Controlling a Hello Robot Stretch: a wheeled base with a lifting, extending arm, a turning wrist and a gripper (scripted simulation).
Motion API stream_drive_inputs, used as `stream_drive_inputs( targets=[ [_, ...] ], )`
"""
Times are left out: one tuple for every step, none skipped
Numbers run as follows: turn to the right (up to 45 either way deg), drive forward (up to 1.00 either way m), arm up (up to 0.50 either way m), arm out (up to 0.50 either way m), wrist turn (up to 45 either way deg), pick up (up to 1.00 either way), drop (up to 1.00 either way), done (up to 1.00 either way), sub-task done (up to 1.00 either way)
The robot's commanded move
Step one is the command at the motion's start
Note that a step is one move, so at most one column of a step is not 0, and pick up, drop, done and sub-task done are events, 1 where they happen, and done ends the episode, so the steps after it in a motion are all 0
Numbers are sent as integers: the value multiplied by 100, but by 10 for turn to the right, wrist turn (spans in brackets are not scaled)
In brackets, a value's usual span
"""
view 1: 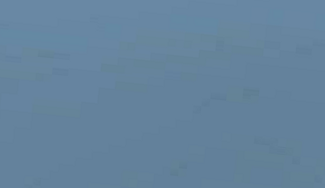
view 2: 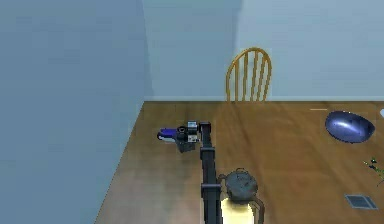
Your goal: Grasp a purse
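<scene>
Wooden tabletop beside the blue wall carries a small blue thing, possibly your purse, lying at the gripper tip toward the arm side view's left, and you cannot tell whether the gripper holds anything.

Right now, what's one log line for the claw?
arm out over table | claw at small blue blob, hold unclear | round grey thing beside arm | blue bowl at table's right
</scene>
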Motion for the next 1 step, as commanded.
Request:
stream_drive_inputs(
  targets=[
    [0, 0, 10, 0, 0, 0, 0, 0, 0]
  ],
)
